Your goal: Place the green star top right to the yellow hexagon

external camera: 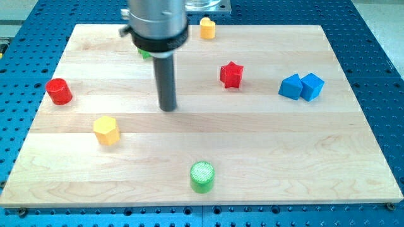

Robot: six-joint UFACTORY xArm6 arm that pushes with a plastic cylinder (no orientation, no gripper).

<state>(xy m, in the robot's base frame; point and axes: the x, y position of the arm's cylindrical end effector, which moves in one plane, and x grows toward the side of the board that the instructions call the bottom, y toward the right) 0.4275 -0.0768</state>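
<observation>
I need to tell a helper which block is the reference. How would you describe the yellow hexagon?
On the wooden board, look at the view's left half, below the red cylinder. The yellow hexagon sits there alone, six-sided, unlike the small yellow block at the top edge.

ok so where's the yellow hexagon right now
The yellow hexagon sits at the board's left, below the red cylinder and down-left of my tip, touching neither.

No readable text, labels, brands, numbers or signs anywhere in the camera view. Blocks and surface [265, 145] are plain, no markings.
</observation>
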